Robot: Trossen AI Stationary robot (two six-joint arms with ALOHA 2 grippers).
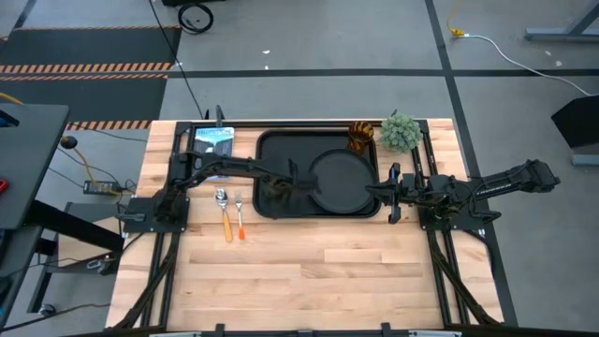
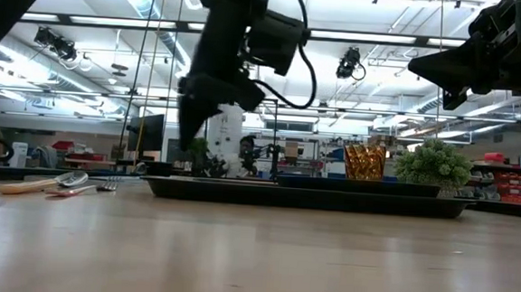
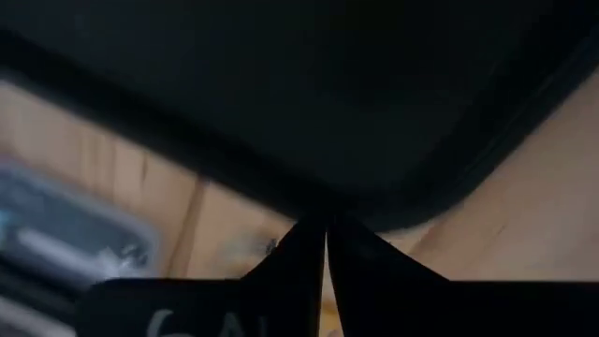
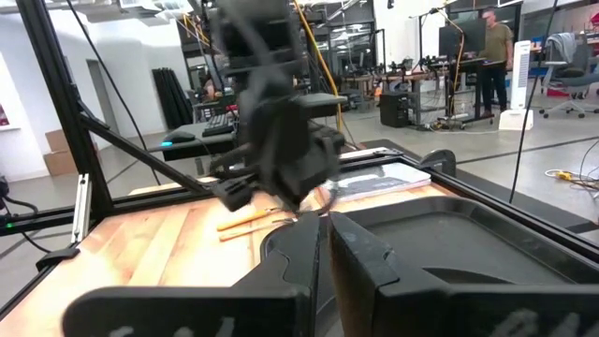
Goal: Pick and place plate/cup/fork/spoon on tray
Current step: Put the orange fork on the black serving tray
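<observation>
The black tray lies mid-table. The round black plate lies in its right half. The amber cup stands at the tray's far right corner; I cannot tell whether it is inside the rim. It also shows in the low view. The spoon and the fork lie side by side on the table left of the tray. My left gripper is shut and empty above the tray's left part. My right gripper is shut and empty, raised at the tray's right edge beside the plate.
A small green potted plant stands right of the cup at the far right. A flat blue-covered item lies at the far left of the table. Bare wood stretches across the near half.
</observation>
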